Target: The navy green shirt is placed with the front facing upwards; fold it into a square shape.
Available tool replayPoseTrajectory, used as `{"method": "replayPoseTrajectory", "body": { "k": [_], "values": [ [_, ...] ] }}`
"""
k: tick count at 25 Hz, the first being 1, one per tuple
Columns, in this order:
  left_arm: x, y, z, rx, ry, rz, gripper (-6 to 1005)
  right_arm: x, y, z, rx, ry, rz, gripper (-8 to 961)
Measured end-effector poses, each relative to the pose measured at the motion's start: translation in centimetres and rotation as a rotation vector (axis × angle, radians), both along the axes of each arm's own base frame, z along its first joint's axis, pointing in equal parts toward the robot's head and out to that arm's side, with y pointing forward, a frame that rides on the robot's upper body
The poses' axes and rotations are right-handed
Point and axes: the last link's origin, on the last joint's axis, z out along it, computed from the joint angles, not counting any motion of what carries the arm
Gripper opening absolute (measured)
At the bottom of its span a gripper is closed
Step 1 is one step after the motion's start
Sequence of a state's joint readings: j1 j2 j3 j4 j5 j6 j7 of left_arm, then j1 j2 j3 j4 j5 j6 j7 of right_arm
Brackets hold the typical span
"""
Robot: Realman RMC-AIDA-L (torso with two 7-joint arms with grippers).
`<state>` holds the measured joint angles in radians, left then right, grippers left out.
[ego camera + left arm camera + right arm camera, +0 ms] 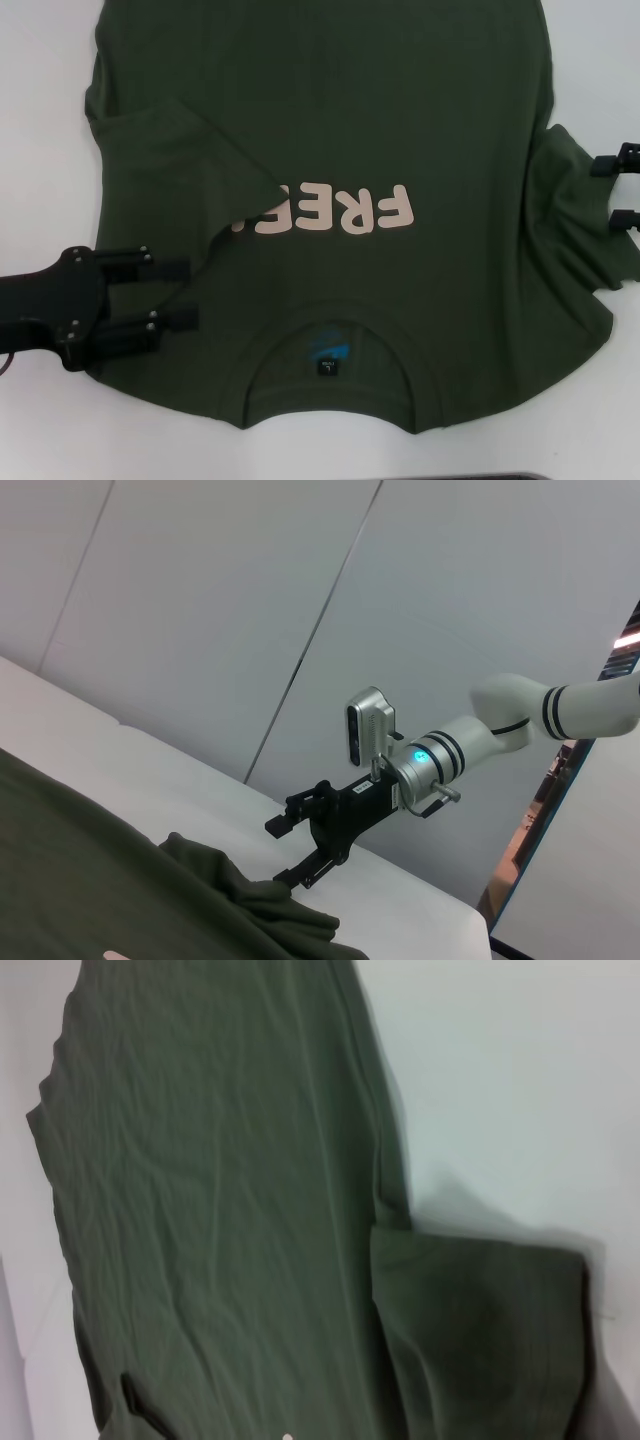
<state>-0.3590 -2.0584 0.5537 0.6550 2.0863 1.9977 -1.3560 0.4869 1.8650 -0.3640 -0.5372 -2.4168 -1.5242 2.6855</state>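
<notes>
Navy green shirt (400, 130) lies front-up on the table (40, 120). Left sleeve (190, 160) folded inward over the print; right sleeve not yet. My left end effector (185, 292) open, empty, at shoulder. Right end effector (612, 192) open at right sleeve, gripping nothing. Body folds remain.

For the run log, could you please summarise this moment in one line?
shirt: flat, print up, left sleeve folded in | left gripper: open, over shoulder | right gripper: open, at right sleeve | table
</notes>
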Motion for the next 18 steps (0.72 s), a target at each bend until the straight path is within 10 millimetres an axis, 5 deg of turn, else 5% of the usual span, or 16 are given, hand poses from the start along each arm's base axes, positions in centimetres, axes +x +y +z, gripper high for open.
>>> {"method": "replayPoseTrajectory", "body": {
  "k": [18],
  "values": [
    [0.2,0.2,0.0,-0.003,-0.002,-0.006,582,-0.3,0.8,1.7,-0.01,-0.092,0.106,881]
  ]
}}
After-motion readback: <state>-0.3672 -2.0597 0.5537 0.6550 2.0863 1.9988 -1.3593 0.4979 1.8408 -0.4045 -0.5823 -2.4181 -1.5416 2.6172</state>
